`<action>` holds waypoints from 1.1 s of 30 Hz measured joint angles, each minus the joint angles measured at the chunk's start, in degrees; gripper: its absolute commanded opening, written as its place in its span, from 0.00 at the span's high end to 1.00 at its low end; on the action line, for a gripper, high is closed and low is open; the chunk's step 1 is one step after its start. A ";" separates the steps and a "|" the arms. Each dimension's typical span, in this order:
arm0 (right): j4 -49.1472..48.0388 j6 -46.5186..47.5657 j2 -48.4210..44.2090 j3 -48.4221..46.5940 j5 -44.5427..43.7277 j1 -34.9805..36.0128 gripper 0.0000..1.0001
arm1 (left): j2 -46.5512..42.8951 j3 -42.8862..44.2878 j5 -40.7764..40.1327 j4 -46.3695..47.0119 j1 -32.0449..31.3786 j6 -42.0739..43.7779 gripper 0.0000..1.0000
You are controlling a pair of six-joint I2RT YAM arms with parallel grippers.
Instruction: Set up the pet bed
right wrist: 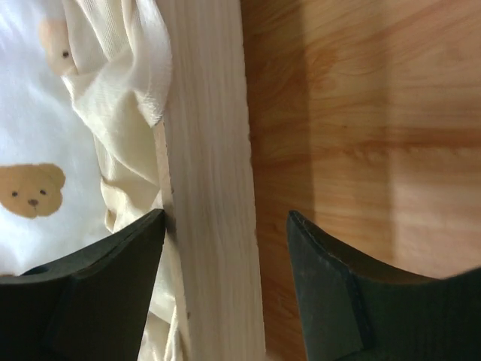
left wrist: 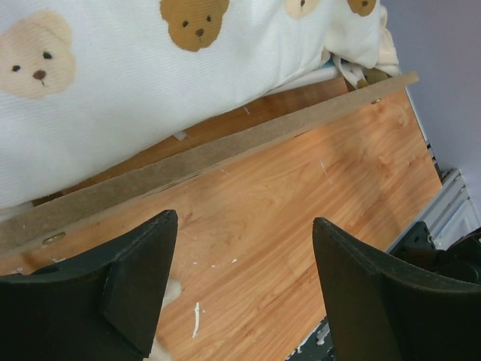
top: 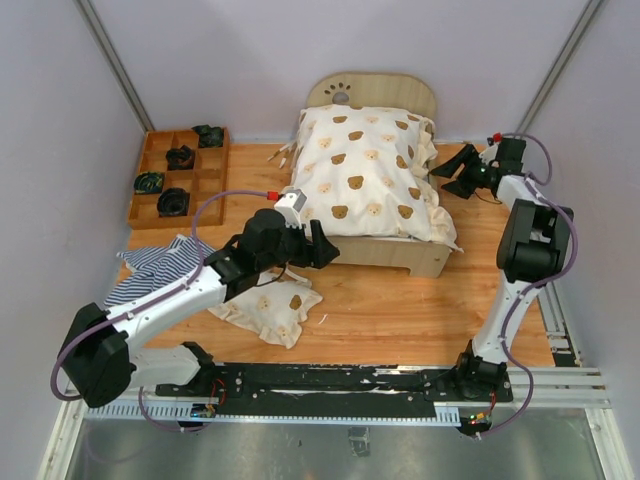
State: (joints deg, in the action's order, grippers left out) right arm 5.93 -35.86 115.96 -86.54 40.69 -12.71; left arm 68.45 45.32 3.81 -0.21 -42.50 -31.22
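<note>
The pet bed point(top: 400, 255) stands at the back middle of the table, its arched headboard point(top: 345, 92) showing a paw cutout. A cream bear-print quilt point(top: 365, 170) covers its top. My left gripper point(top: 322, 246) hovers open beside the bed's near left corner. In the left wrist view its jaws point(left wrist: 244, 218) hold nothing, with the bed's board edge point(left wrist: 225, 150) just ahead. My right gripper point(top: 450, 170) is at the bed's right side. Its open jaws point(right wrist: 225, 214) straddle the pale side rail point(right wrist: 210, 135), the right finger standing apart from it.
A brown compartment tray point(top: 150, 178) with dark items sits at the back left. A blue-and-white striped cloth point(top: 160, 265) lies under the left arm. A small bear-print pillow point(top: 272, 308) lies near the front. Grey walls close in on both sides.
</note>
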 measured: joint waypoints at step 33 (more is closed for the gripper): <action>-42.86 -27.87 11.02 6.64 10.62 0.13 1.00 | 0.81 -9.51 -12.07 3.04 0.22 -1.53 0.26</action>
State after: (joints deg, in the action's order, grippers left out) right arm -36.93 -63.72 126.98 -79.90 51.31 -12.58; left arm 69.25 35.81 -8.25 2.83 -42.28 -32.75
